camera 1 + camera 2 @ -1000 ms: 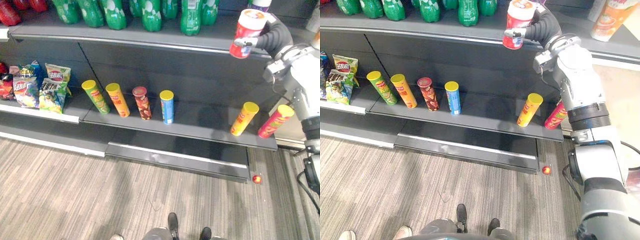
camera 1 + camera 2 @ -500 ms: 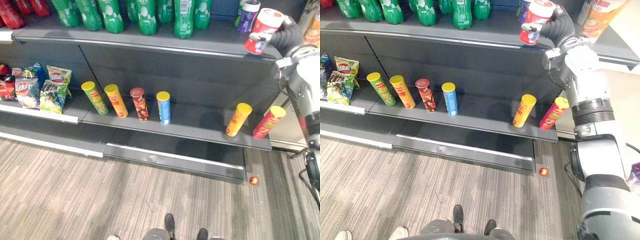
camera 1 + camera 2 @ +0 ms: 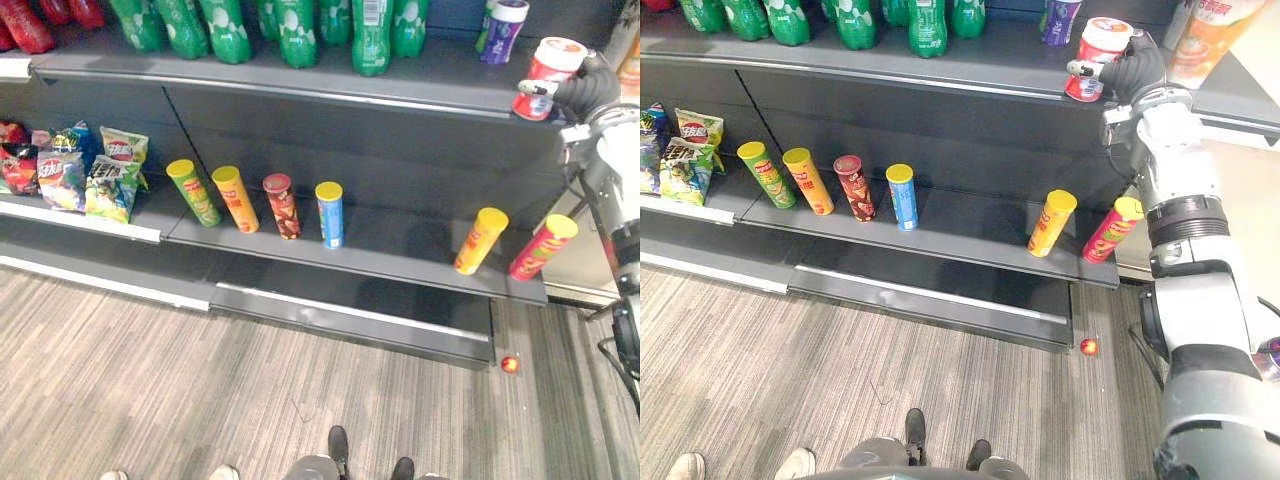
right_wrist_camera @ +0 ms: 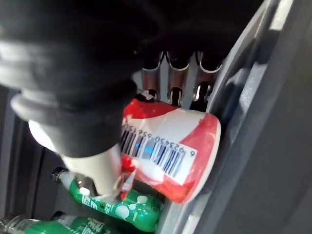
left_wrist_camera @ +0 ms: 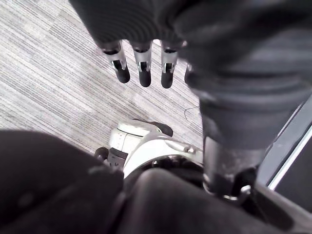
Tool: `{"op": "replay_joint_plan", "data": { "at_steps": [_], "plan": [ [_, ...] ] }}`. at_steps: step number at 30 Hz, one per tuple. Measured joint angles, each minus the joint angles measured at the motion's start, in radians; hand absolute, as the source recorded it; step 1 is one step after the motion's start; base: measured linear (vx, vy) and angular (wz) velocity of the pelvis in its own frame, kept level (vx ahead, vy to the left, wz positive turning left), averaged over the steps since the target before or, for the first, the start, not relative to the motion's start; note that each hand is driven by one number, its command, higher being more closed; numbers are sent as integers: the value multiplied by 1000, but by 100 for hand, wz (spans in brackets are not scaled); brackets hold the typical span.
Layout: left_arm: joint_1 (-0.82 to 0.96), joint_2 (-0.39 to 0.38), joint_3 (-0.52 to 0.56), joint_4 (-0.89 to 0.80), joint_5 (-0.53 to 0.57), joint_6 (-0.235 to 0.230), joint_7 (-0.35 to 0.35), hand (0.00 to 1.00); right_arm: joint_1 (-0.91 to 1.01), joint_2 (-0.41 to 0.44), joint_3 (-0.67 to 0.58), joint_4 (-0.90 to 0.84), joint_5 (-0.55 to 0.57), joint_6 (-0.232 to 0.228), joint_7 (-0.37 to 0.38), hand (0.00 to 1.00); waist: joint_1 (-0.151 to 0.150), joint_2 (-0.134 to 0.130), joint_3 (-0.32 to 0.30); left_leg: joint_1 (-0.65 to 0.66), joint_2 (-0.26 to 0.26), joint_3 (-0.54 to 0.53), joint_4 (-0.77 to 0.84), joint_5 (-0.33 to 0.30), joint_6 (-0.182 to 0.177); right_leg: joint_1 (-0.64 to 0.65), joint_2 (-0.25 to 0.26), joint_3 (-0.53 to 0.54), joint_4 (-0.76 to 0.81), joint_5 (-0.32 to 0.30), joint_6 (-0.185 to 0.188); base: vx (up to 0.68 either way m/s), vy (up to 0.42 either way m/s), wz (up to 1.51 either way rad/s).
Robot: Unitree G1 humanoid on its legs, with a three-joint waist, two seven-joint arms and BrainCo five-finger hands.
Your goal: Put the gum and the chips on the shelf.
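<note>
Since a second ago the right hand (image 3: 1133,70) has carried the red-and-white gum tub (image 3: 1098,45) from out in front of the shelving to the right end of the top shelf (image 3: 980,78), where it now sits tilted at the front edge, just beside a purple tub (image 3: 1060,20); whether its base rests on the board cannot be told. The dark shelving stands on a striped grey floor (image 3: 890,380). A row of green bottles (image 3: 925,20) lines the top shelf to the left of the purple tub. On the lower shelf (image 3: 970,225) four chip tubes stand close together, green (image 3: 765,174), orange (image 3: 806,181), dark red (image 3: 855,187) and blue (image 3: 902,196), and well apart to the right lean a yellow tube (image 3: 1052,223) and a red one (image 3: 1110,230). Chip bags (image 3: 685,150) are stacked at the far left. The right hand's fingers and thumb are curled round the gum tub in a firm hold. The left hand (image 5: 145,68) hangs over the floor, its fingers straight and holding nothing. A small red ball (image 3: 1088,346) lies on the floor below the shelving's right corner
</note>
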State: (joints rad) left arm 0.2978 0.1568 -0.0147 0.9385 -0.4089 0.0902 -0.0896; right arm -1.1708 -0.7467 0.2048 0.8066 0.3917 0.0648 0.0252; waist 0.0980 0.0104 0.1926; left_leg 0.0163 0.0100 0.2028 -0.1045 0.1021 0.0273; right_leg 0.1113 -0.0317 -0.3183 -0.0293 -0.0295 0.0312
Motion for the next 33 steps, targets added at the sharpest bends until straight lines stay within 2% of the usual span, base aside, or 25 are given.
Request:
{"op": "replay_joint_plan", "data": {
  "at_steps": [7, 11, 14, 17, 22, 26, 33],
  "plan": [
    [-1, 1, -5, 1, 0, 0, 4, 0, 0, 0, 0, 17, -2, -13, -25, 100, -1, 1, 0, -13, 0, -22, 0, 2, -4, -5, 2, -17, 2, -2, -3, 6, 25, 9],
    [-11, 4, -10, 1, 0, 1, 5, 0, -8, 1, 0, 21, -4, -20, -44, 100, 15, 4, 2, -29, 2, -23, 0, 5, -9, -25, 2, -19, 14, -7, -9, 0, 15, 1],
    [-29, 3, -11, 0, -1, 2, 5, 0, -34, 1, -1, 21, -5, -50, -72, 100, 16, 13, 26, -48, 4, -26, 0, 12, -14, -46, 2, -24, 22, -8, -8, 3, 34, 3],
    [-35, 3, -10, -2, -5, 0, 3, 0, -52, 1, -1, 17, -4, -68, -100, 100, 17, 13, 47, -56, 5, -26, 0, 14, -13, -60, 1, -24, 33, -13, -8, 23, 26, 2],
    [-40, 3, -11, -11, -8, -2, -3, 0, -66, 0, -1, -26, -4, -123, -133, 100, 16, 17, 65, -83, 5, -26, 0, 17, -13, -94, -2, -27, 51, -13, -17, 50, 17, -1],
    [-41, 3, -17, -23, -8, -7, -3, 0, -89, 1, 0, -27, -38, -142, -151, 100, 17, 19, 84, -83, 5, -29, 1, 23, -6, -103, -4, -29, 74, -25, -20, 68, 1, 2],
    [-51, 3, -18, -29, -8, -15, -3, 0, -103, 1, 0, -48, -39, -174, -157, 100, 17, 28, 115, -85, 8, -47, 0, 24, -13, -119, -8, -41, 122, -53, -25, 28, -1, 6]
  ]
}}
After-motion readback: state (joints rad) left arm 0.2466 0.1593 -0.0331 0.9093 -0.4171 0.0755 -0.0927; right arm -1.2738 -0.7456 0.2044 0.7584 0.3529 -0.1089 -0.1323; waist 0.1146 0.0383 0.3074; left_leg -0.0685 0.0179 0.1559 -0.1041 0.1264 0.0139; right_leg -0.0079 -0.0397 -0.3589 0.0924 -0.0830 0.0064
